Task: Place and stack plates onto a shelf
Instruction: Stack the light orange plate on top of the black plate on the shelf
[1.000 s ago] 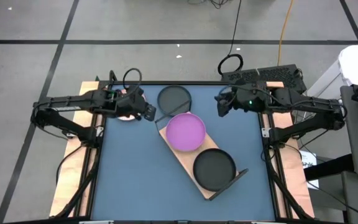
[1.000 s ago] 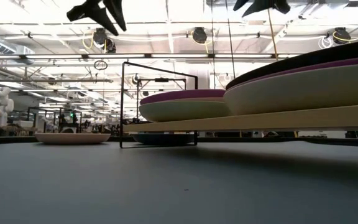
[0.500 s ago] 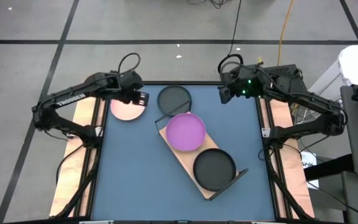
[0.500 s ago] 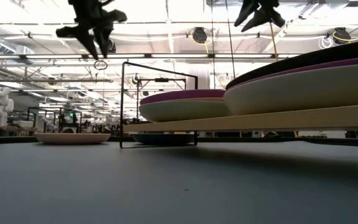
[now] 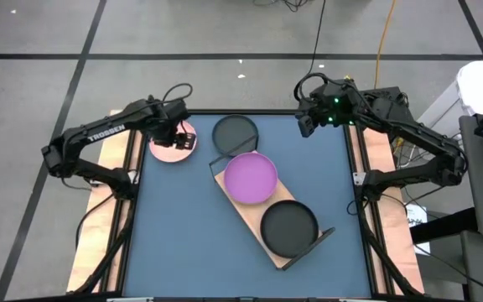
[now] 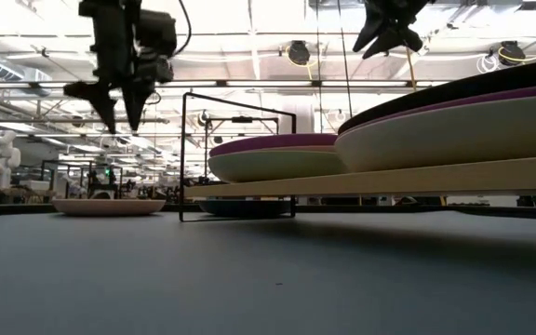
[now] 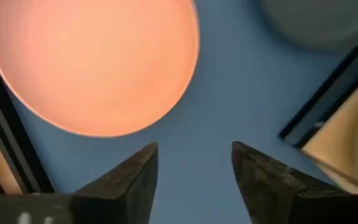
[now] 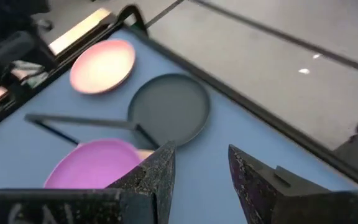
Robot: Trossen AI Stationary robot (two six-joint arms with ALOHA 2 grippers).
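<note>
Two plates still lie off the shelf [image 5: 250, 220]: the left end effector [image 5: 180, 135], fingers spread empty, hovers over the pink plate [image 5: 171, 144] at upper left, likely needing descent onto its rim.

Bright, even overhead light; soft shadows; glaring ceiling lamps in low view; blurred wrist views.
</note>
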